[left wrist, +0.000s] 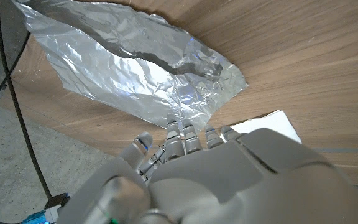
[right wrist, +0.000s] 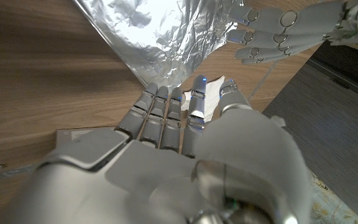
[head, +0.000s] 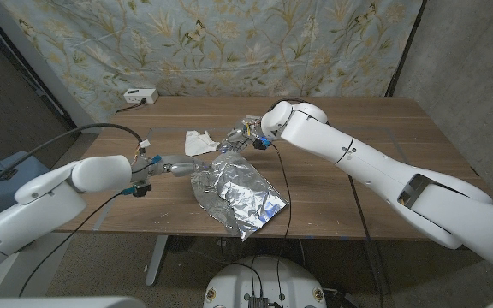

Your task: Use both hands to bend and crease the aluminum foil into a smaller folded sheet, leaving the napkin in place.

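- So you're working on a brown wooden table (head: 332, 184) with plank grain, a floral cloth backdrop (head: 229, 43) hanging behind it and a small white box (head: 139, 95) sitting at the far edge.
- Your aluminum foil (head: 234, 192) lies crumpled on the tabletop between the two hands, its near corner running out to the table's front edge.
- Your left hand (head: 182, 165) is at the foil's left edge, fingers stretched out toward it and slightly apart; the left wrist view has the fingertips (left wrist: 178, 129) right at the sheet's rim, but I can't tell if they're actually pinching anything.
- Your right hand (head: 242, 137) sits at the foil's far corner, fingers straight and close together, tips meeting the foil edge in the right wrist view; whether it has a grip, can't tell either.
- The white napkin (head: 200, 141) lies just beyond the left hand's fingertips and beside the right hand, touching or nearly touching the foil's far edge.
- The right wrist view also catches the left hand's fingers (right wrist: 272, 37) across the foil (right wrist: 166, 37), and the left wrist view shows the foil's raised fold (left wrist: 160, 59).
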You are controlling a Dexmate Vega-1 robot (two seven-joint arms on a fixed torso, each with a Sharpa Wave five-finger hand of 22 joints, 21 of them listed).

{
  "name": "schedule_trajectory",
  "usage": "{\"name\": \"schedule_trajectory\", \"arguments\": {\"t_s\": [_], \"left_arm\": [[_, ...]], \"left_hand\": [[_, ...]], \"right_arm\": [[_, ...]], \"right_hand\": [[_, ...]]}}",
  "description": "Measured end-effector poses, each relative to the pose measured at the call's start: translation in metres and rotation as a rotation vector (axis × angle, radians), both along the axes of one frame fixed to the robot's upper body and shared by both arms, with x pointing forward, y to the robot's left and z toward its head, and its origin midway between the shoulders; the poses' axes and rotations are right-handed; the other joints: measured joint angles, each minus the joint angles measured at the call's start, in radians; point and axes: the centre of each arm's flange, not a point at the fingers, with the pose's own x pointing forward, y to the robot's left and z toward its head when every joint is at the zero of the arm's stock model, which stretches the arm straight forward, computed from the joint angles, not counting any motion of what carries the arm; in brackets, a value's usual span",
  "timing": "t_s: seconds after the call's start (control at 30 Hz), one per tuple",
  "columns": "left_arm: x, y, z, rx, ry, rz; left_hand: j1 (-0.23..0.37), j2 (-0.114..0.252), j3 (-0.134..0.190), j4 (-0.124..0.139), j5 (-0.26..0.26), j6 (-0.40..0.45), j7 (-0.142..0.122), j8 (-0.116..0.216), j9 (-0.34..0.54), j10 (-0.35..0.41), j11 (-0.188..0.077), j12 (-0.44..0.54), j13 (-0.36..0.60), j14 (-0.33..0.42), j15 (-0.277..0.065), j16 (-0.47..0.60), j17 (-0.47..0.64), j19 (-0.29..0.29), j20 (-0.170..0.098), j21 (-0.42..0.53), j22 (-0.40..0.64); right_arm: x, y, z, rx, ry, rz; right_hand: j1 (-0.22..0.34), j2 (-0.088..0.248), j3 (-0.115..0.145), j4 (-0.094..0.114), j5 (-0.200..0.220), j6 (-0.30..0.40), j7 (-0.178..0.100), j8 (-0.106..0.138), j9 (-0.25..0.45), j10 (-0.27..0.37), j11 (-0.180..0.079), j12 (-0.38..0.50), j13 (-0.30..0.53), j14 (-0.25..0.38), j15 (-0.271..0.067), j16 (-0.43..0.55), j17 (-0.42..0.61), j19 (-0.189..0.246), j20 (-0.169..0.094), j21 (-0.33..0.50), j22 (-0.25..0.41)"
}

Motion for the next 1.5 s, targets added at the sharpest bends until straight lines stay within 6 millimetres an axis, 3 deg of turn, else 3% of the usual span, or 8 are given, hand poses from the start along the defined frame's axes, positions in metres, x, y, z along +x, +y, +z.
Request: {"name": "schedule_trajectory", "arguments": {"t_s": [1.0,1.5], "left_arm": [[0.020,-0.018,0.000,0.130,0.048,0.014],[0.030,-0.026,-0.003,0.191,0.040,0.003]], "left_hand": [[0.004,0.004,-0.007,-0.007,0.000,0.004,0.004,0.000,0.000,0.015,-0.004,0.004,0.000,0.007,-0.007,0.000,0.000,0.000,-0.007,0.000,0.000],[0.004,0.004,-0.007,-0.007,0.000,0.004,0.004,0.006,0.000,0.026,-0.003,0.004,0.000,0.013,-0.013,0.000,0.002,0.000,-0.007,0.000,0.000]], "right_arm": [[0.021,-0.037,0.006,0.089,0.006,-0.081],[0.026,-0.049,0.003,0.114,0.013,-0.099]], "right_hand": [[-0.031,0.015,-0.006,0.006,-0.001,-0.023,-0.002,0.000,-0.005,0.000,-0.001,0.000,0.000,-0.003,-0.003,0.000,0.000,0.002,-0.009,0.000,0.000],[-0.063,0.036,-0.008,0.025,-0.001,-0.038,-0.006,0.000,-0.009,-0.009,-0.009,0.000,0.000,-0.005,-0.012,0.000,0.005,-0.006,-0.016,0.000,0.000]]}}
